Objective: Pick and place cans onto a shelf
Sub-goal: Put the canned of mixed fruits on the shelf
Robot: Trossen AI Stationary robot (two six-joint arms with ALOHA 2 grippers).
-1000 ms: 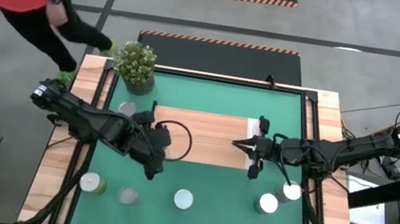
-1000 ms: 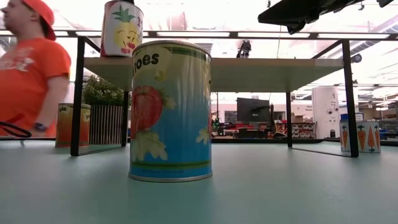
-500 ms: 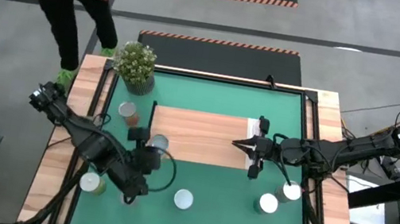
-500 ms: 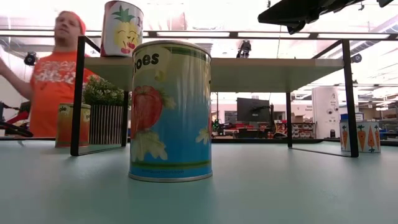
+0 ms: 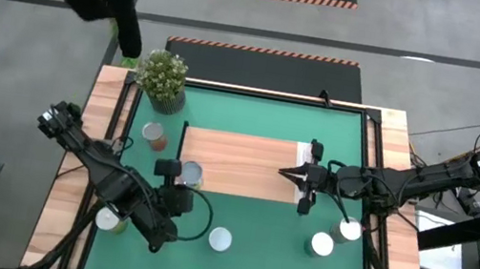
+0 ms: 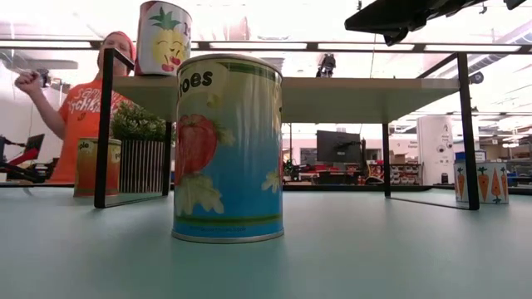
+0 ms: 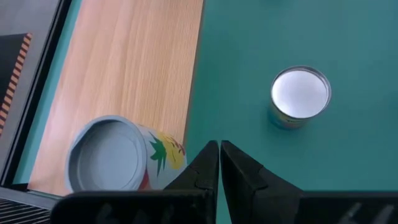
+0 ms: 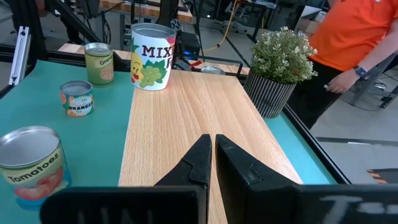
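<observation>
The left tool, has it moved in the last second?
Yes. In the high view the left tool, shut and empty, has drawn back from the shelf toward the table's near edge.

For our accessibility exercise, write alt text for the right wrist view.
The right gripper, fingers shut and empty, hovers over the light-wood shelf where a mixed-fruit can stands at the far end. Three more cans sit on the green mat beside it, a potted plant opposite.

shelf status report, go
Left gripper shut, empty, above the mat by the shelf corner. Right gripper shut, empty, over shelf. One can on shelf. Nothing in the way.
</observation>
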